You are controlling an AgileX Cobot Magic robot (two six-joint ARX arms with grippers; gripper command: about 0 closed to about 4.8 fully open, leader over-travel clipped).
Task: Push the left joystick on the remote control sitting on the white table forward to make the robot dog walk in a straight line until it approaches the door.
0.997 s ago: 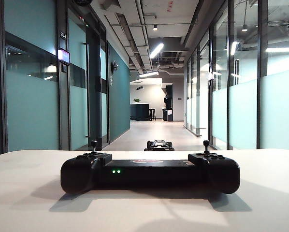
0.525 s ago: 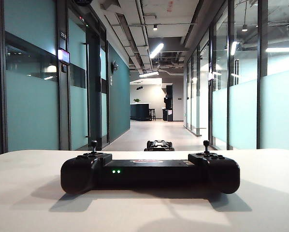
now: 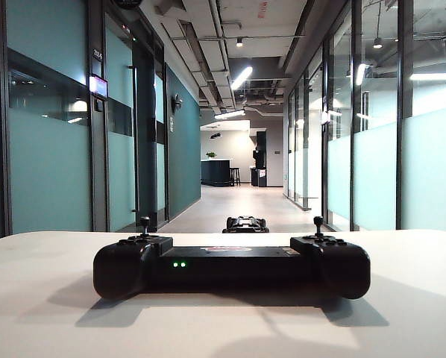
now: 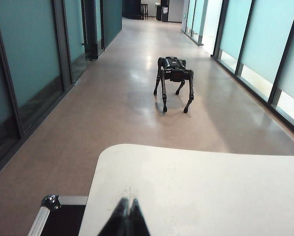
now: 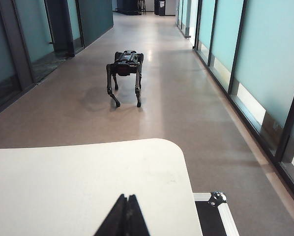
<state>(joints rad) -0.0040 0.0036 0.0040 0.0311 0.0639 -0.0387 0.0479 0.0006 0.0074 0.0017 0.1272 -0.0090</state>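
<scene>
The black remote control (image 3: 232, 266) lies across the white table (image 3: 44, 313) in the exterior view, two green lights on its middle bar. Its left joystick (image 3: 144, 223) stands upright on the left handle, untouched. Beyond the table edge the robot dog (image 3: 246, 224) stands in the corridor, also seen as the robot dog (image 4: 174, 78) and the robot dog (image 5: 125, 73), on all four legs. My left gripper (image 4: 128, 201) is shut and empty over the table (image 4: 196, 187). Over the table (image 5: 78, 177) my right gripper (image 5: 127, 197) is likewise shut and empty. Neither arm shows in the exterior view. No remote control appears in the wrist views.
A long corridor runs ahead with teal glass walls and doors (image 3: 145, 142) on both sides and a dark counter area (image 3: 217, 171) at its far end. Black flight cases with metal corners (image 4: 51, 201) (image 5: 217, 198) sit beside the table's two sides.
</scene>
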